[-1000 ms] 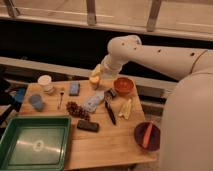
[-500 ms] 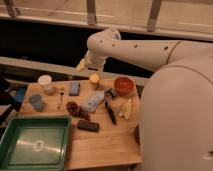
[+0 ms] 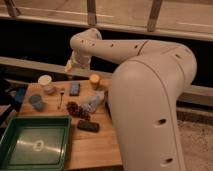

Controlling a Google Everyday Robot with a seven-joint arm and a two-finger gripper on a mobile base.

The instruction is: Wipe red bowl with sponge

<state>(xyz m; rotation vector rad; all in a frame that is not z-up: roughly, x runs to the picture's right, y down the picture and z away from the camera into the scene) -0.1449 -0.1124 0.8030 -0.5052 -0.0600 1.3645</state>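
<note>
The sponge (image 3: 74,89), a small blue block, lies flat at the back middle of the wooden table (image 3: 92,147). The red bowl is hidden behind my white arm, which covers the table's right side. My gripper (image 3: 69,65) hangs in the air over the table's back edge, a little above and behind the sponge, apart from it. It stands open with nothing in it.
A green tray (image 3: 35,142) fills the front left. A black block (image 3: 87,126), a grey-blue cloth (image 3: 92,102), a dark reddish cluster (image 3: 76,109) and a utensil (image 3: 61,97) lie mid-table. A yellow-orange cup (image 3: 94,80), a white cup (image 3: 45,80) and a grey-blue cup (image 3: 36,101) stand nearby.
My arm has swung left across the table, and the gripper moved from near the red bowl to above the back edge. The arm now covers the red bowl and the table's right side.
</note>
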